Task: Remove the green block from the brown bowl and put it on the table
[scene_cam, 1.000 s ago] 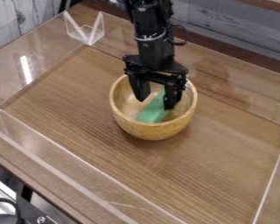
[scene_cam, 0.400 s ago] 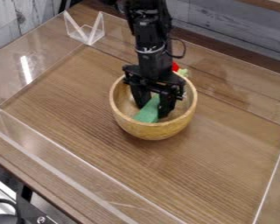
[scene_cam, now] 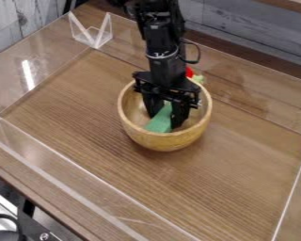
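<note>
Broadly, the table [scene_cam: 78, 141] fills the view, a dark wood-grain top edged by clear acrylic walls [scene_cam: 40, 80] that run along its sides. From the table's centre, the brown bowl [scene_cam: 166, 122] sits a little toward 1 o'clock, upright on the wood, a round tan bowl with thick walls. 1 black robot arm [scene_cam: 157, 33] comes down from 12 o'clock and reaches straight into the bowl, its gripper [scene_cam: 166, 108] pointing down inside the rim. The green block [scene_cam: 160, 120] is in the bowl, tilted, with its lower end toward 7 o'clock on the bowl's floor and its upper end between the black fingers [scene_cam: 181, 102]. The jaws are drawn in and clamped on the green block. A small red object [scene_cam: 194, 72] shows just behind the arm, at 1 o'clock from the bowl, mostly hidden. A clear acrylic stand [scene_cam: 90, 33] sits at 11 o'clock, well apart from the bowl.
</note>
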`<action>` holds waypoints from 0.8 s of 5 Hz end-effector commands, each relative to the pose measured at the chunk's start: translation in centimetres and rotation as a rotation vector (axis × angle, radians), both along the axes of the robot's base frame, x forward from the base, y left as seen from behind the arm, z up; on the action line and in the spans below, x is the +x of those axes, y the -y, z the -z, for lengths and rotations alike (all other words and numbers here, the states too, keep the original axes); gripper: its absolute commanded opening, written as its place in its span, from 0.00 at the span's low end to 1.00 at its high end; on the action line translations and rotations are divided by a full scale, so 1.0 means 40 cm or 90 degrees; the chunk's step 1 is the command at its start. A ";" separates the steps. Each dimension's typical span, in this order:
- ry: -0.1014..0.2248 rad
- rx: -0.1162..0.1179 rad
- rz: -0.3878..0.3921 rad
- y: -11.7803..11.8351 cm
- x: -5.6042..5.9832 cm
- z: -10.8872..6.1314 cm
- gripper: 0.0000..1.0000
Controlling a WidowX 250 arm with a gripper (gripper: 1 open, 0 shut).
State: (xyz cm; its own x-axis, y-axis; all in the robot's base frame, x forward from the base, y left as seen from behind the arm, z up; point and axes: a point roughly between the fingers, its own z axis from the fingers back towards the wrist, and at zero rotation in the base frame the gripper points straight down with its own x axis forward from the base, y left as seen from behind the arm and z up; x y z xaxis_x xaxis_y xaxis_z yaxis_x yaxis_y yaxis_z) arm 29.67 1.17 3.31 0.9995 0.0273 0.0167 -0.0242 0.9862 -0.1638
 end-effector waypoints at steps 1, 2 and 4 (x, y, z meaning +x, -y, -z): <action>0.047 -0.005 0.014 0.019 0.010 -0.068 0.00; 0.051 -0.014 0.039 0.052 -0.005 -0.080 0.00; 0.054 -0.031 0.083 0.109 -0.029 -0.095 0.00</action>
